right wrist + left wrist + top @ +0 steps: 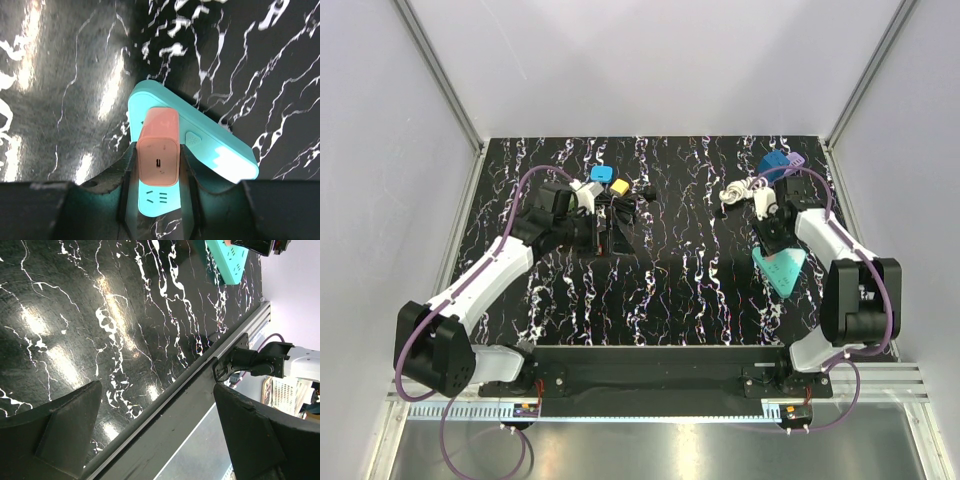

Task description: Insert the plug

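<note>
Black marbled table top, veined in white, sits boxed in by pale walls on 3 sides, with slim metal posts in the far corners. The right gripper is clamped on a salmon-pink plug, 1 finger on each side of it. The plug stands upright on one end of a teal power strip, just beside an uncovered socket face. Whether its prongs are seated I cannot tell. The strip lies at an angle on the right side of the table, close to the right edge. Behind it, near the far right corner, lies a white cable bundle with a blue piece beside it.

The left gripper hangs with its jaws wide apart and nothing between them. In its view the metal front rail runs along the table's near edge. Bare top stretches between the 2 arms.
</note>
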Robot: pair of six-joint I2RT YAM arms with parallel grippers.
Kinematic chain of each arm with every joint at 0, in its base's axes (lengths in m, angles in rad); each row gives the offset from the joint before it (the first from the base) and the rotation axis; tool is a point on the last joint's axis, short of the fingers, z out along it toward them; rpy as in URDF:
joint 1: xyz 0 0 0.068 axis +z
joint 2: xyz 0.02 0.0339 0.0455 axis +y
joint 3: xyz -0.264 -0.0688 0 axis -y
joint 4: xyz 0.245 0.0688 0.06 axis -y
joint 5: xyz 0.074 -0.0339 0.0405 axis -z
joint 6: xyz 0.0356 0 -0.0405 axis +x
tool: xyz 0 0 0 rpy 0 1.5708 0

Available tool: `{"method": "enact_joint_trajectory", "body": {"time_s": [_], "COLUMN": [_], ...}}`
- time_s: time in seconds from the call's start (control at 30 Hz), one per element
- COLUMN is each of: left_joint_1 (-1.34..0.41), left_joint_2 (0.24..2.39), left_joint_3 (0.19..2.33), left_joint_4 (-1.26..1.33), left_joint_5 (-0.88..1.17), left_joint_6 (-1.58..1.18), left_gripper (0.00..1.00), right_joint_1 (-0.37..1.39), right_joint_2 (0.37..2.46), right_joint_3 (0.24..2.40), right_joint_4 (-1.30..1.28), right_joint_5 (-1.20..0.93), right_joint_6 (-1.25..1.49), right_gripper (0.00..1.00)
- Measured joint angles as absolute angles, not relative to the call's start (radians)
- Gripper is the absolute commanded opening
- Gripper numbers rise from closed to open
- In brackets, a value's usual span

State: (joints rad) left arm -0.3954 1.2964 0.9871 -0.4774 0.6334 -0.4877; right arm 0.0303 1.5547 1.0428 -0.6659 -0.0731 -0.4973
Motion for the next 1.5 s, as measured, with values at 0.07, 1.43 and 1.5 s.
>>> {"method": "enact_joint_trajectory", "body": {"time_s": [0.07, 1.43, 1.5], "left_joint_1": [-0.392, -0.352, -0.352], "left_joint_2": [1.296, 1.245, 1.212], "left_joint_3": [0.987, 1.005, 1.030], "left_joint_4": [-0.477, -0.570, -0.602], "left_joint_5": [0.633, 0.445, 0.393], "left_joint_6": [-0.488, -0.435, -0.428], "left_gripper": [0.99, 0.99, 0.99], "right_joint_1": [0.033, 0.338, 0.394], "right_joint_2": [1.581, 1.402, 1.372], "right_joint_3": [1.066, 1.447, 1.468], "right_joint_4": [-0.665, -0.780, -0.757], "right_joint_5": [-0.071, 0.133, 0.111], "right_joint_6": [-0.497, -0.230, -0.120], "right_gripper": [0.00, 1.00, 1.00]}}
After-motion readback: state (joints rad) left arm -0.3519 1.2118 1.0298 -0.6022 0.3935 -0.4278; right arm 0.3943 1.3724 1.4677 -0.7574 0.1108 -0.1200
